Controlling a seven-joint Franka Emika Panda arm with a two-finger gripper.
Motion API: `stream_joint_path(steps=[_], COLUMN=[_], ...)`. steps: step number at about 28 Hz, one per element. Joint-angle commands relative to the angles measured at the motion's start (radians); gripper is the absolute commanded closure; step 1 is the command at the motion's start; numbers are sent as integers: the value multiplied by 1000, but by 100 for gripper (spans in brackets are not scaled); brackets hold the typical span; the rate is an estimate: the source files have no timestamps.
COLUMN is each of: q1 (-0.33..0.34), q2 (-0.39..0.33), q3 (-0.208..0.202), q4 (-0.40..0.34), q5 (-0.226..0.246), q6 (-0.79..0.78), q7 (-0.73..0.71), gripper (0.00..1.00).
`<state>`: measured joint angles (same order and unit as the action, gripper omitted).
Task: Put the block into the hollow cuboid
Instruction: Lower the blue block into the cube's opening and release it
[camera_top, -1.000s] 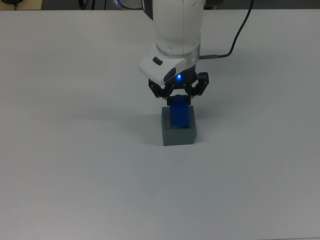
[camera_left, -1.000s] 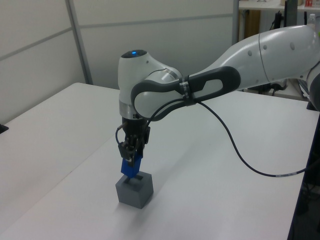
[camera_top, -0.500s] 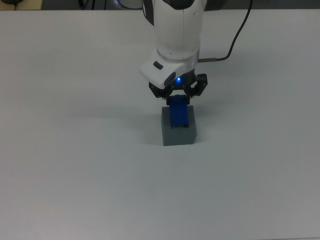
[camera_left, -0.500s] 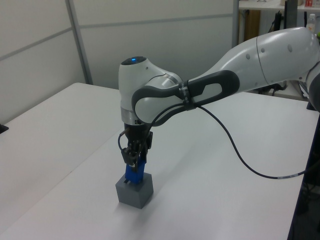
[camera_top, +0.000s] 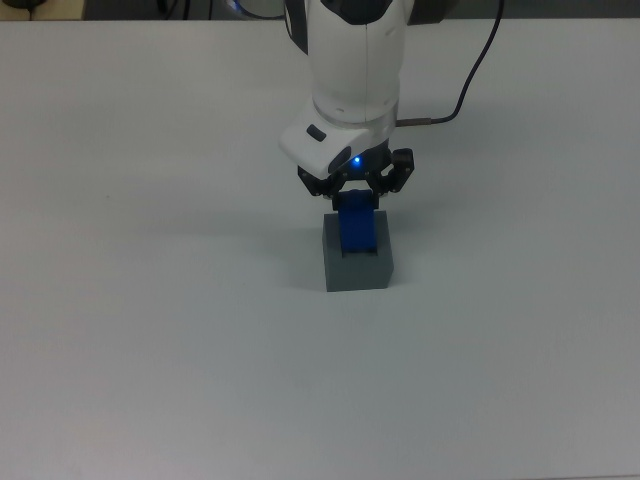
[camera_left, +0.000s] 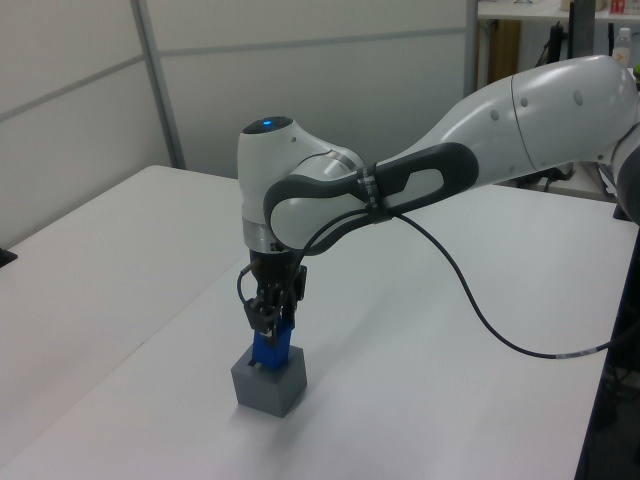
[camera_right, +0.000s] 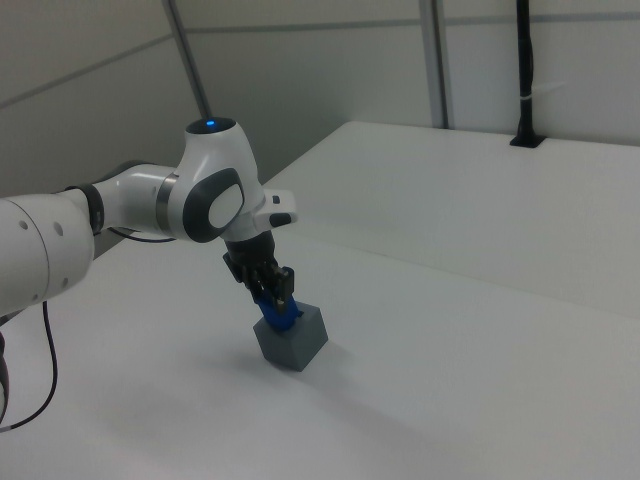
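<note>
Small bright blue block (camera_top: 358, 230), smooth, standing partly down inside the grey hollow cuboid (camera_top: 357, 268), top end sticking up. Gripper (camera_top: 356, 200) right above the cuboid, clamped on the block. Plain white table (camera_top: 150, 300) under the cuboid; pale wall panels (camera_left: 300, 60) far behind. Sunk lower into the cuboid than a second ago.

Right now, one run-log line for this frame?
phase: insertion | gripper: shut on block | block: upright, lower end inside hollow cuboid recess, top protruding | release: not yet done | table: nothing else near
</note>
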<state>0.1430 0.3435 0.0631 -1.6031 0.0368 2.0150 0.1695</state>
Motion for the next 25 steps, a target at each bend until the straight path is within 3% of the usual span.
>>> stream_joint_path(steps=[1,25], q1=[4,3], q2=[5,14], q3=[-5,-6], q4=[11,12], q5=[0,2], q6=[-7,27], q7=[7,5], gripper=[100,100])
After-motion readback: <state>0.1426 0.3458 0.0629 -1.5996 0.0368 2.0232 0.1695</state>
